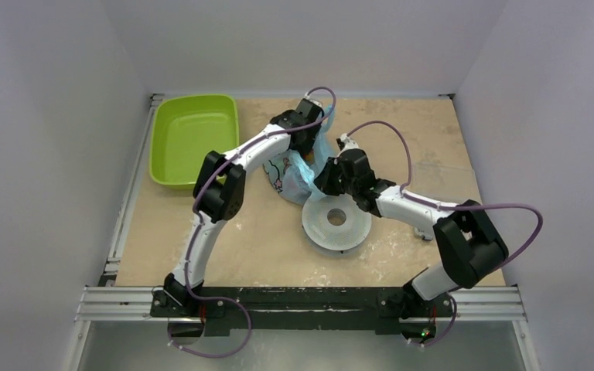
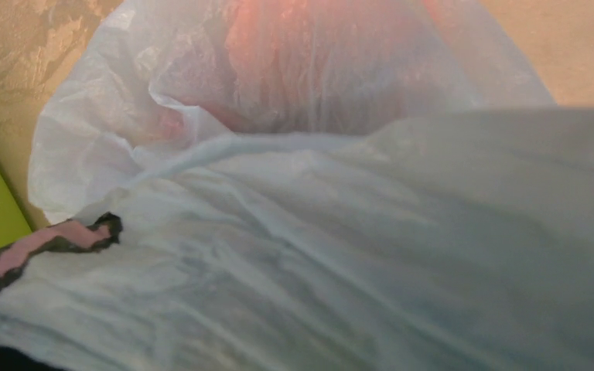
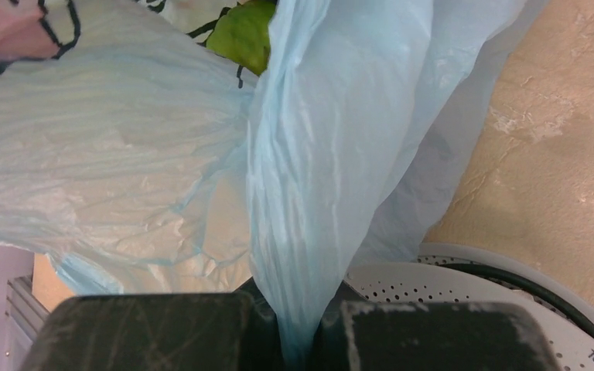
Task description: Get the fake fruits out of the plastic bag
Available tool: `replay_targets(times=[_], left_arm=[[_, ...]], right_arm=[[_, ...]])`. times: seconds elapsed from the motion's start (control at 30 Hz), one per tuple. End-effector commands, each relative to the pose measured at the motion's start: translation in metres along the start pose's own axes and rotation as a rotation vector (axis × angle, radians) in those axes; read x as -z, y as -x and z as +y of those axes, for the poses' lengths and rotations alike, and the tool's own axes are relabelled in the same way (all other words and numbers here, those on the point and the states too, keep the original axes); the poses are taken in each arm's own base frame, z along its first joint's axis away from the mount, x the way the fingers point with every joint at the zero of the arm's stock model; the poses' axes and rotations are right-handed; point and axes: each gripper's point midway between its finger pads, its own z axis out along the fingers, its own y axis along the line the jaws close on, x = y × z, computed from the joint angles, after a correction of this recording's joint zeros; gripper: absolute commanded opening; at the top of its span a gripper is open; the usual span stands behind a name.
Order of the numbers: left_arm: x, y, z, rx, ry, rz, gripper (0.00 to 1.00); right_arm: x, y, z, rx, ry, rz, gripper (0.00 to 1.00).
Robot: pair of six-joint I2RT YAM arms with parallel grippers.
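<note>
So the right pincer [image 3: 298,336] is clamped hard on a gathered strip of the thin crinkly light-blue plastic bag [image 3: 309,178], with the film pulled taut up out of the jaws. The left pincer [image 1: 309,137] is at the far side of the bag, but its own camera is smothered in plastic, so I can't tell if it's gripping anything.

The fruits all look to be inside. A glossy green plastic fruit [image 3: 241,35] peeks out by the printed panel, and blurry red-orange fruit shapes [image 2: 309,54] glow through the film in the left wrist view. None are out on the beige table [image 1: 224,247] that I can see.

What worries me is how thin that film is. A tight pinch plus a pull could stretch or rip it, or the strip could just slide out. If the bag gets lifted with the mouth sagging, the fruits could roll wherever, maybe onto the white perforated round disc [image 3: 464,297] just beside the bag, nowhere near the lime-green plastic tray [image 1: 193,139]. And if the left side isn't actually holding, the whole bag just drags along.
</note>
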Motion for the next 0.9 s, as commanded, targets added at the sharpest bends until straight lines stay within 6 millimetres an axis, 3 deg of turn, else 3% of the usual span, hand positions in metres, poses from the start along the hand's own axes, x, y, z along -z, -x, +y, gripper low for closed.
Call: replay_targets(times=[0.0, 0.07, 0.13, 0.27, 0.33, 0.37, 0.67, 0.87], left_arm=[[-0.008, -0.003, 0.022, -0.042, 0.086, 0.073, 0.68], [-0.012, -0.008, 0.021, -0.058, 0.073, 0.113, 0.68], [-0.016, -0.010, 0.018, -0.065, 0.041, 0.137, 0.60], [-0.013, -0.007, 0.016, -0.060, -0.011, 0.118, 0.27], [-0.007, -0.007, 0.017, -0.061, -0.025, 0.107, 0.04], [-0.002, -0.005, 0.018, -0.060, -0.029, 0.097, 0.00], [0.069, 0.029, 0.019, 0.006, -0.151, -0.021, 0.00], [0.115, 0.028, 0.015, 0.042, -0.262, -0.064, 0.00]], right_arm=[[-0.002, 0.018, 0.018, 0.034, 0.058, -0.035, 0.00], [-0.003, 0.018, 0.018, 0.035, 0.057, -0.033, 0.00], [-0.003, 0.019, 0.019, 0.036, 0.057, -0.035, 0.00], [-0.005, 0.019, 0.019, 0.042, 0.052, -0.025, 0.00], [-0.005, 0.019, 0.016, 0.045, 0.042, -0.027, 0.00], [-0.006, 0.019, 0.014, 0.049, 0.036, -0.030, 0.00], [-0.018, 0.015, 0.002, 0.084, -0.003, -0.032, 0.00], [-0.014, 0.034, 0.013, 0.112, -0.001, -0.066, 0.00]])
